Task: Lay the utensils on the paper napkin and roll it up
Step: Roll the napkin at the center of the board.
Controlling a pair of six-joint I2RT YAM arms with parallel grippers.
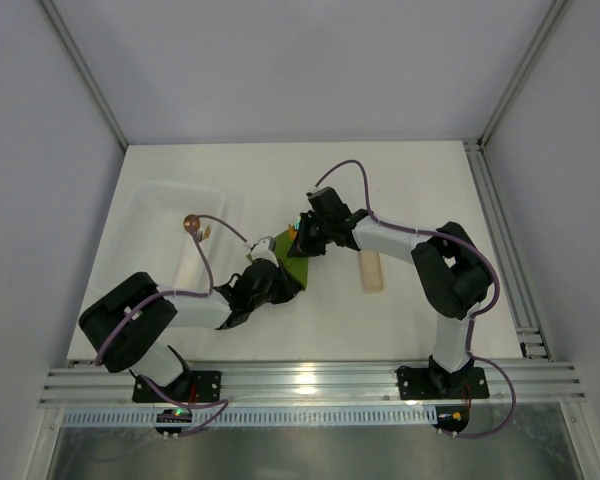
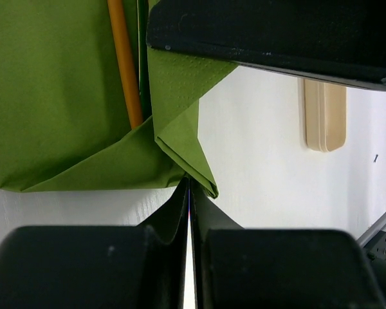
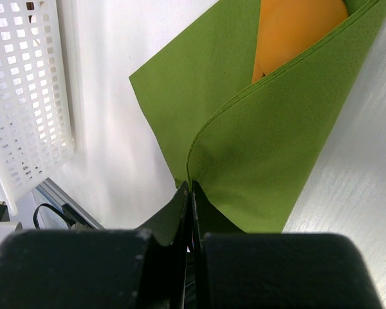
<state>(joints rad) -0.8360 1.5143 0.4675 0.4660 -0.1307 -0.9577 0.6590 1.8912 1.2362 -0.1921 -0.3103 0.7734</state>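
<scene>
The olive-green paper napkin [image 1: 296, 266] lies mid-table, partly folded over the utensils. In the left wrist view an orange rod [image 2: 125, 64] and a dark slim rod [image 2: 143, 58] run under the napkin's [image 2: 51, 96] folded flaps. My left gripper [image 1: 267, 278] is shut, its tips [image 2: 190, 183] at the napkin's near folded corner. My right gripper [image 1: 307, 236] comes from the far side and is shut [image 3: 192, 188] on a raised edge of the napkin [image 3: 264, 148], which curls over an orange utensil end [image 3: 296, 32]. The right gripper's black body [image 2: 276, 32] hangs above the fold.
A white perforated plastic tray [image 1: 160, 205] stands at the left, seen also in the right wrist view as the tray [image 3: 26, 96]. A brownish round-headed item [image 1: 192, 225] sits at its edge. A pale wooden piece [image 1: 371, 271] lies right of the napkin. Metal rails [image 1: 300, 380] border the front.
</scene>
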